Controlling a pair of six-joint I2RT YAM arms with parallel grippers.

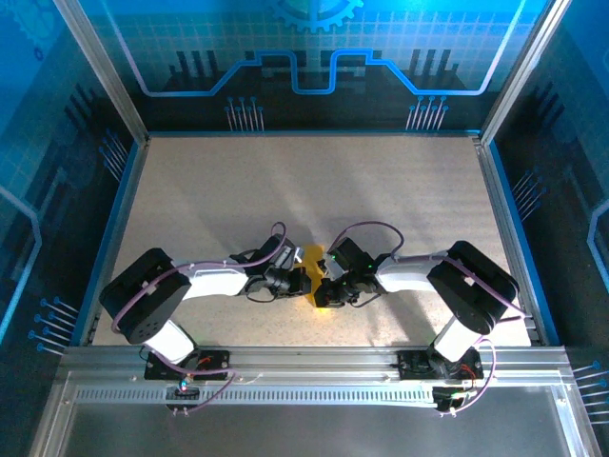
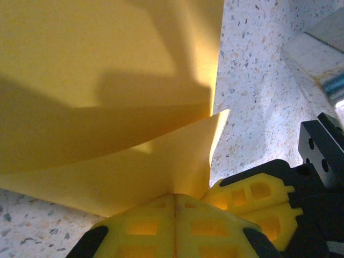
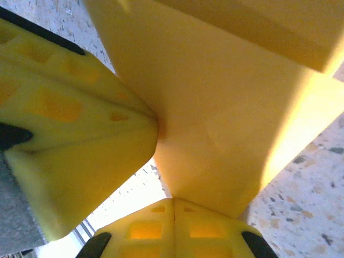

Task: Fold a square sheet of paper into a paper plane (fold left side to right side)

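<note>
If pulled apart with left gripper (image 2: 174, 203) and right gripper (image 3: 173, 208) both clenched on the square sheet of paper (image 2: 107, 70), may tear it

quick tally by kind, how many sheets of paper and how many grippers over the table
paper sheet, yellow-orange, partly folded: 1
grippers: 2, the left gripper and the right gripper, both shut on the sheet
total: 3
</note>
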